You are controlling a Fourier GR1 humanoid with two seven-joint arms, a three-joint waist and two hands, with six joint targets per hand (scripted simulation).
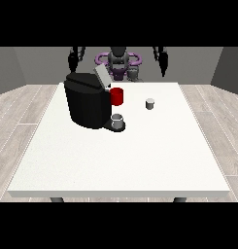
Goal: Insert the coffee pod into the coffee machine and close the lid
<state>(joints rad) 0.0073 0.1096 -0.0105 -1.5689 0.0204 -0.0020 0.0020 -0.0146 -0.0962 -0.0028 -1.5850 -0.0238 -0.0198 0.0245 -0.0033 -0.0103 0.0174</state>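
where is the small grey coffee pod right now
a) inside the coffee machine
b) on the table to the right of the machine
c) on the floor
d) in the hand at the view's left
b: the coffee pod stands alone on the table, right of the coffee machine, whose lid is up.

- The machine (89, 104), its lid (102, 77) raised, blocked the bench's (120, 160) back left.
- A pod (149, 103) stood apart on the right.
- The bench's near half lay open.
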